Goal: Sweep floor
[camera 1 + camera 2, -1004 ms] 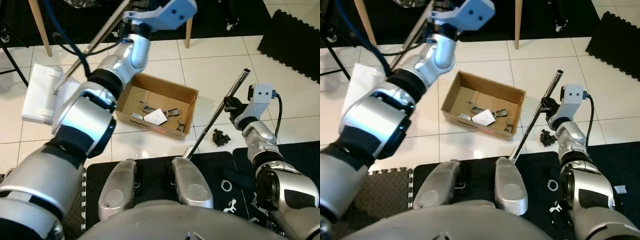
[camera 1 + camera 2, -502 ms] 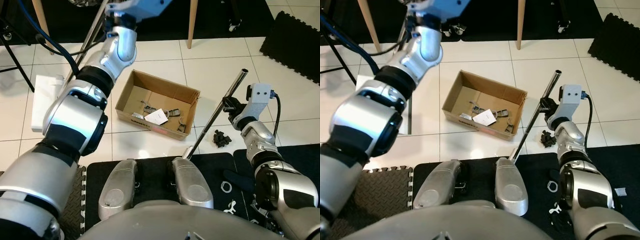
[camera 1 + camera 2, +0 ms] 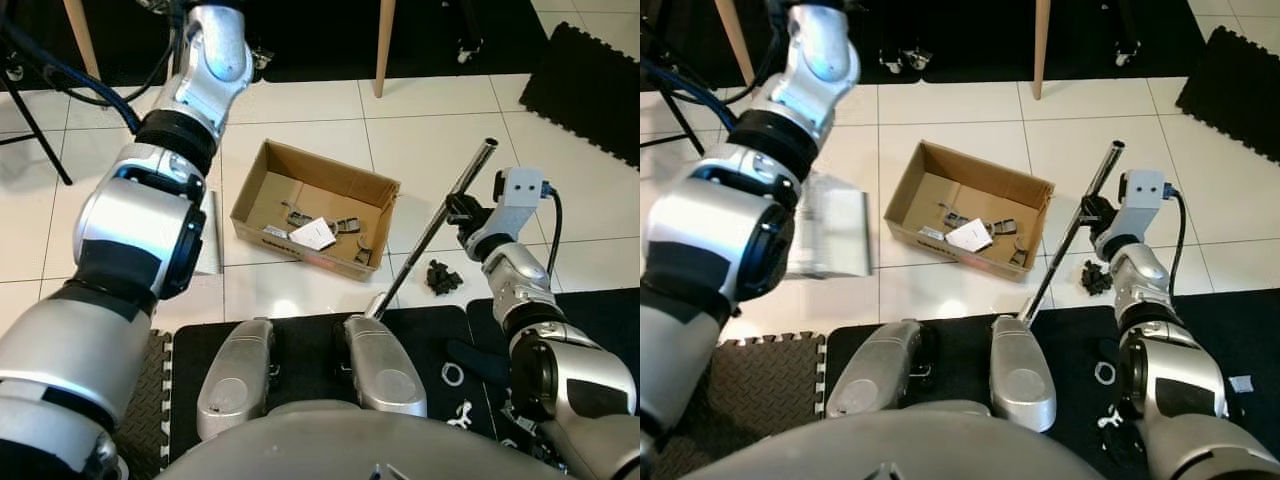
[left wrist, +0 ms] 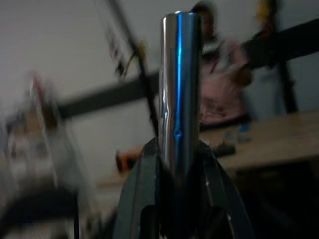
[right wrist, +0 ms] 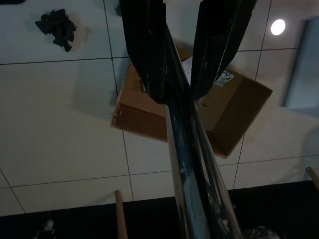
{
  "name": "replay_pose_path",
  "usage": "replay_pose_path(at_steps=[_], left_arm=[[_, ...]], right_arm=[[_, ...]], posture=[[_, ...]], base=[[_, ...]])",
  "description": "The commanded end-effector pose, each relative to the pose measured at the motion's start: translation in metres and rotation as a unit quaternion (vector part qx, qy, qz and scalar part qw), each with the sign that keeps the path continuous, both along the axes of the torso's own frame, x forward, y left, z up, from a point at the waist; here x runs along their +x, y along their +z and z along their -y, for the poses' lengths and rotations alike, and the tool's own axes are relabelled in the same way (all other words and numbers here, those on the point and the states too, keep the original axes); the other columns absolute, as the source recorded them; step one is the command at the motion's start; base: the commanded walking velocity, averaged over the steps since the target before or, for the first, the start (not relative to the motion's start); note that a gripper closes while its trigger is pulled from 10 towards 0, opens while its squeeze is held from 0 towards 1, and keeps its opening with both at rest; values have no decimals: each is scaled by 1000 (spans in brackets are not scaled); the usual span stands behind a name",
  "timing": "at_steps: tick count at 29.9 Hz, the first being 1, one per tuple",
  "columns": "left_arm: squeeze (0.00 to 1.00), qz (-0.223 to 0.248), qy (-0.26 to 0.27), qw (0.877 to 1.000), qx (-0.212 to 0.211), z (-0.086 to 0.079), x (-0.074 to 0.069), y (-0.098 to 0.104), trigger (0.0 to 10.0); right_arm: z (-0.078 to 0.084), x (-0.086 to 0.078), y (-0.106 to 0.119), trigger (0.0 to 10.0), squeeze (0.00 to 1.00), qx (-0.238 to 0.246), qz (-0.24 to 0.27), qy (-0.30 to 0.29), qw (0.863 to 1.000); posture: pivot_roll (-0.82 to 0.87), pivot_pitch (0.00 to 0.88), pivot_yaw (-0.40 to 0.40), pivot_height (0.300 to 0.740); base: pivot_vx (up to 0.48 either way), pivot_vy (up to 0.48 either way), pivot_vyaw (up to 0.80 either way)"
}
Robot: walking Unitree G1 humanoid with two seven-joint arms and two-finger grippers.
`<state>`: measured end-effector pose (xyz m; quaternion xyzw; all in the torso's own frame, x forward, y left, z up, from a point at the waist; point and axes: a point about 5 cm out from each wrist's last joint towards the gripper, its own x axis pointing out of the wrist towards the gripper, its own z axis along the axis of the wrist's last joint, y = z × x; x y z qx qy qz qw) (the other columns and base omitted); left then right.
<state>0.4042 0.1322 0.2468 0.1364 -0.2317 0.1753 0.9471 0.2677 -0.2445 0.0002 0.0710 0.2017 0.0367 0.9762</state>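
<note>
1. Up at ten o'clock of the head views, the left arm has swung higher and farther out over the past second; its left gripper (image 4: pixel 178 164) is clenched on a shiny metal handle (image 4: pixel 178 74), seen close in the left wrist view with a blurred room behind
2. Beside that arm, at nine o'clock, the white dustpan (image 3: pixel 830 235) is now held by its handle just beside the cardboard box (image 3: pixel 312 215); a second ago it sat farther out toward the frame edge and tilted
3. Over at three o'clock, the right gripper (image 5: pixel 179 74) remains clamped around the broom pole (image 3: pixel 435 225), which slants down toward the robot's legs, unchanged
4. Small dark debris (image 3: pixel 441 276) sits on the tile at four o'clock, just beside the pole's lower half, unmoved
5. Judging from this, the pan has been repositioned while the sweep itself has yet to start; the debris is well apart from the pan, with the box between them
</note>
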Motion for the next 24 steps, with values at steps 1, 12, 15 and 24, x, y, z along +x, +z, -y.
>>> replay_pose_path(at_steps=[1,12,15,24], left_arm=[[0,-24,23,991,-128,-18,4,2,10000],[0,-27,40,994,-102,-17,2,-4,10000],[0,-9,36,991,-131,-11,0,-1,10000],[0,18,53,988,-146,-11,-4,3,10000]], right_arm=[[-1,-10,-11,10000,0,-1,-32,0,999],[1,-11,-12,10000,0,-4,-36,1,999],[1,-10,-11,10000,0,-4,-34,1,999],[2,-10,-11,10000,0,-4,-35,-1,999]], posture=[[-70,56,-46,740],[-70,59,-53,740],[-72,57,-51,740],[-72,53,-49,740]], base=[[0,0,0],[0,0,0],[0,0,0],[0,0,0]])
